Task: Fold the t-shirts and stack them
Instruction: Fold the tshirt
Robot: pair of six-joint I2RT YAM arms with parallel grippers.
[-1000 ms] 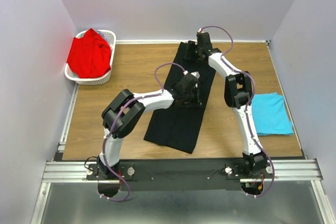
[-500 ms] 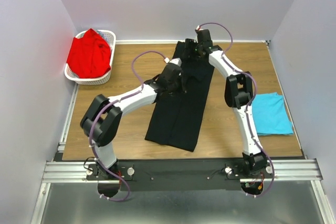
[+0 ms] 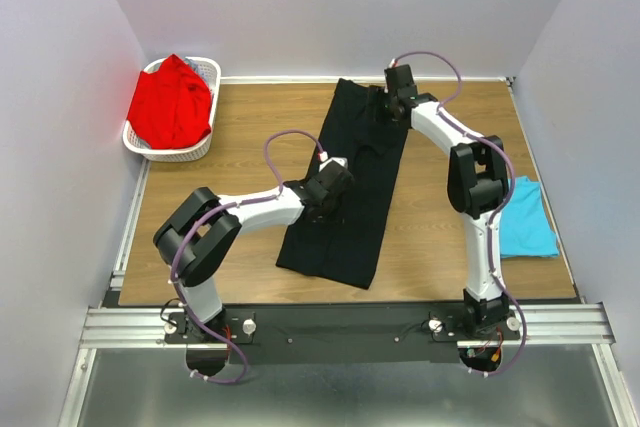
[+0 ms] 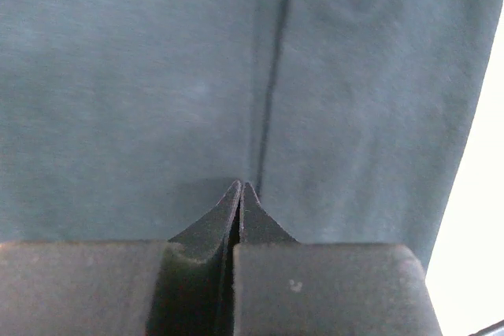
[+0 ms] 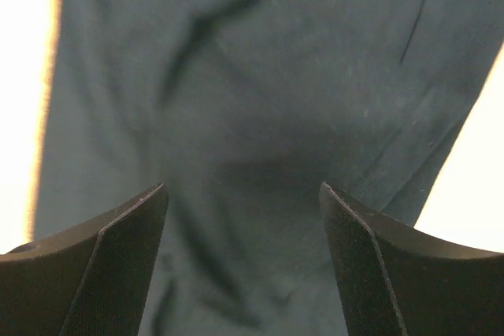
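Observation:
A large black t-shirt (image 3: 350,197) lies as a long folded strip down the middle of the table, and it fills the left wrist view (image 4: 157,76) and the right wrist view (image 5: 276,76). My left gripper (image 3: 335,187) (image 4: 241,185) is shut, its tips together low over the strip's left side, with no cloth seen between them. My right gripper (image 3: 383,110) (image 5: 242,186) stands open just above the creased far end of the strip. A turquoise t-shirt (image 3: 528,219) lies folded at the right edge. A red t-shirt (image 3: 170,105) is heaped in the basket.
The white lattice basket (image 3: 182,155) stands in the far left corner against the wall. Bare wooden table (image 3: 240,137) shows between the basket and the black strip. Walls close in the left, far and right sides.
My left gripper went up the strip, then came back toward the near side, its elbow swinging out left. The right gripper shifted slightly right and opened wider. The black strip looks about as wide as before.

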